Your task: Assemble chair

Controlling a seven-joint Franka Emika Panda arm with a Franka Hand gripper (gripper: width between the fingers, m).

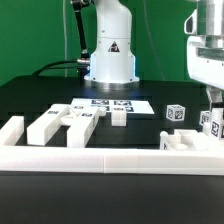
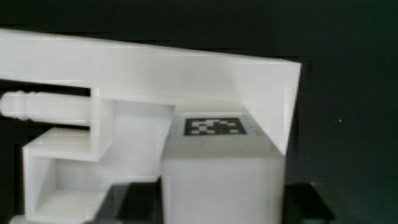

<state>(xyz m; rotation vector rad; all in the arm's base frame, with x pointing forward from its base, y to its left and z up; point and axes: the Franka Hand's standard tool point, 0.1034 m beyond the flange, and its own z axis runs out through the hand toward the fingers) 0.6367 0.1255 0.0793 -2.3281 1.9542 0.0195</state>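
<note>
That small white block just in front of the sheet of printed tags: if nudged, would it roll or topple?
The small block would probably slide rather than roll: its faces look flat and square-edged. It sits low and squat, so toppling seems unlikely. It looks like rigid matte plastic, so likely stiff and fairly light.
</note>
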